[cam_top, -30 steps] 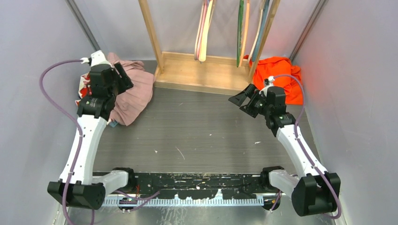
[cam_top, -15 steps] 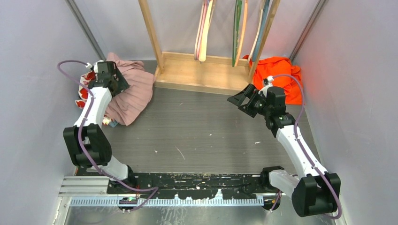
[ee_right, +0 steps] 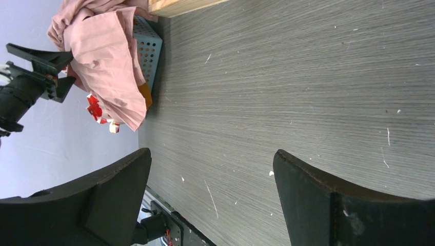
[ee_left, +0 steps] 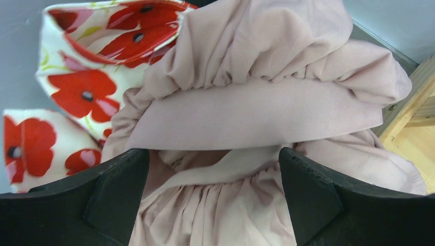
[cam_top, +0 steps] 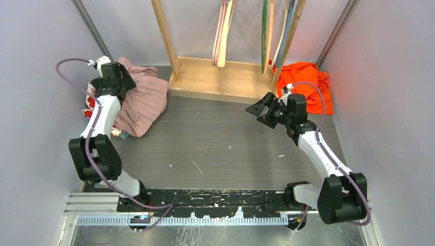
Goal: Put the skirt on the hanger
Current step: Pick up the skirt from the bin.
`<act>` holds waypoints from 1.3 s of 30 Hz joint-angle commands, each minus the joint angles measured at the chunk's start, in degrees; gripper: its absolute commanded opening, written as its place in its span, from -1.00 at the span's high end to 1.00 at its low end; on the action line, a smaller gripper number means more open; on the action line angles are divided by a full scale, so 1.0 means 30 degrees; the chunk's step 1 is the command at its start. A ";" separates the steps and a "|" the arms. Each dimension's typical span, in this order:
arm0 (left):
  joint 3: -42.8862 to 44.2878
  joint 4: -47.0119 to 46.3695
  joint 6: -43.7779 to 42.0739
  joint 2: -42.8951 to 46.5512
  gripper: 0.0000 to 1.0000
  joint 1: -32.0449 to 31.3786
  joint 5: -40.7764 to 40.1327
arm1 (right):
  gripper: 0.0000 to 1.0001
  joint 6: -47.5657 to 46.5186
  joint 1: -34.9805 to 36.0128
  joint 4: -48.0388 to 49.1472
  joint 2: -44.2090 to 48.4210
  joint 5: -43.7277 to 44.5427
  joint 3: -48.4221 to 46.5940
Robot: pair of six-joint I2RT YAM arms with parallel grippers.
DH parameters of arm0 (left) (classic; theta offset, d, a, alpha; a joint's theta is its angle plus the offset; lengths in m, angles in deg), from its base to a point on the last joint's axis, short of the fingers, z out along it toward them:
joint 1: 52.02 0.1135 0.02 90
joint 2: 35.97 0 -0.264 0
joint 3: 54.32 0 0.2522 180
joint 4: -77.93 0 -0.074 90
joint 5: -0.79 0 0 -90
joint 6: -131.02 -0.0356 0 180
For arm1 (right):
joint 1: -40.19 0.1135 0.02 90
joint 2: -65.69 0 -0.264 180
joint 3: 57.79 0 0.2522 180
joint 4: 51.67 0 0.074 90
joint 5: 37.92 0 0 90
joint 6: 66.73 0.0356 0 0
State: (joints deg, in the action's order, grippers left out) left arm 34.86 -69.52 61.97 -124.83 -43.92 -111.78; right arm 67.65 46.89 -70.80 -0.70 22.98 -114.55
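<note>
Fingers (ee_left: 115,197) of the left gripper (ee_left: 214,195): half-shut a second ago, now spread wide and holding nothing, arm reached out just above the gathered waistband of the pink skirt (ee_left: 256,113); a grasp looks due next. Skirt: heaped in the far-left corner over a floral cloth (ee_left: 84,87), well apart from the hangers (cam_top: 221,41) on the wooden rack (cam_top: 220,79); right gripper (ee_right: 210,200) open, empty. Brands, labels, writing: none readable.

Dusty pink skirt (ee_left: 246,118), white cloth (ee_left: 87,87) w/ red poppies, orange garment (cam_top: 308,77)

The skirt (cam_top: 146,100) lies left of the rack (cam_top: 220,79), another garment (cam_top: 302,72) to its right.
</note>
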 commanded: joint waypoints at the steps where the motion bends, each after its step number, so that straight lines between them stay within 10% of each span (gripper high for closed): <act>1: 0.1004 -0.2142 -0.1307 -0.1414 -0.91 0.0259 0.1694 | -0.87 0.0241 0.0111 0.1422 0.0115 -0.0646 -0.0257; 10: 0.1289 -0.1587 -0.1122 -0.1345 -0.16 0.0277 0.4467 | -0.86 0.0262 0.0101 0.1510 0.0010 -0.0700 -0.0288; 15: 0.1433 0.0474 -0.0135 0.0663 0.95 0.0245 0.4559 | -0.86 0.0294 0.0107 0.1355 0.0192 -0.0729 -0.0250; 28: 0.2270 0.6417 0.1131 0.4898 1.00 -0.0990 1.1265 | -0.85 0.0397 0.0111 0.0165 0.1684 -0.0554 -0.0576; 39: -0.0457 0.6027 0.3149 0.6480 1.00 -1.2657 1.0978 | -0.85 -0.1714 0.0131 -0.5712 0.2264 0.0507 -0.3862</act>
State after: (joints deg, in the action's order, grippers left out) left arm 37.42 -49.46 67.89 -105.88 -72.23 -80.10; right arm 66.42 46.89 -80.65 4.39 22.50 -120.76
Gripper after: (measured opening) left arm 0.010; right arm 0.928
